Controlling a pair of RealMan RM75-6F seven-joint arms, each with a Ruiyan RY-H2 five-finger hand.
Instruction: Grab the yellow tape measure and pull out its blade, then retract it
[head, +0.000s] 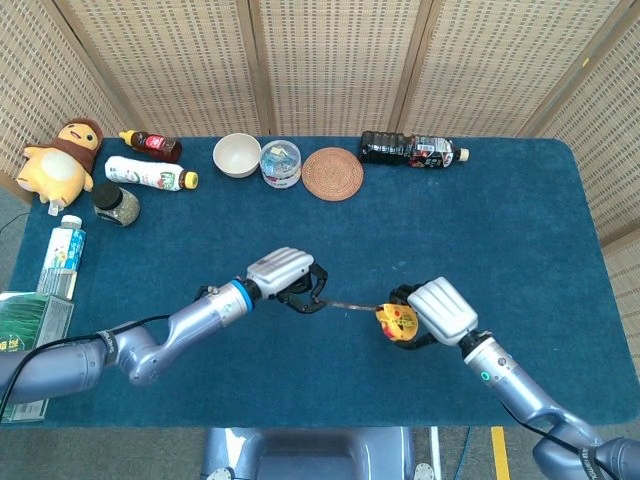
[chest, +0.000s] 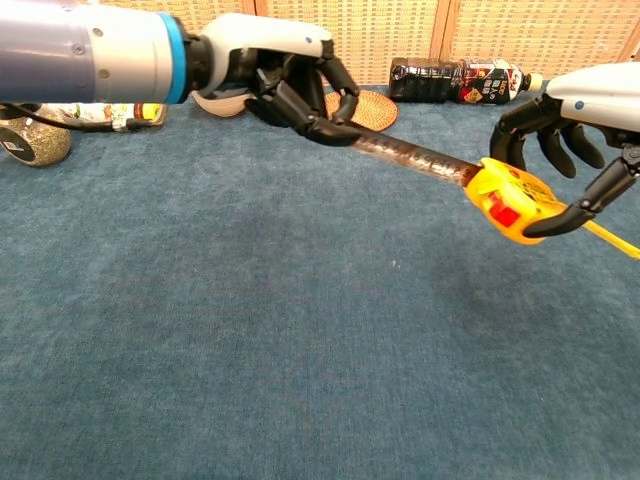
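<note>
1. Right now the yellow plastic tape measure with a red button (chest: 508, 203) is held above the blue carpeted table (head: 500, 220), in front of the robot and a little to its right, and its dark metal blade (chest: 410, 155) is drawn part of the way out toward the left
2. Clamped around the case is the right hand (chest: 590, 120), fingers curled over the top and underneath; a thin yellow strap (chest: 612, 238) trails from the case past that hand
3. At the other end the left hand (chest: 290, 80) pinches the blade tip between its closed fingertips, well apart from the case
4. Likely trouble: the pinch on the tip looks slight, so if the hands spread further the blade could slip free and snap back into the case
5. Equally, the case is gripped mainly by fingertips, so a hard pull along the blade might twist it loose and drop it on the table
6. For retracting, letting go of the tip all at once risks a whipping blade; easing the hands together seems safer
7. Further off, along the back edge, lie a dark plastic bottle (head: 412, 150), a round woven coaster (head: 332, 173) and a white bowl (head: 237, 155), all well apart from the hands
</note>
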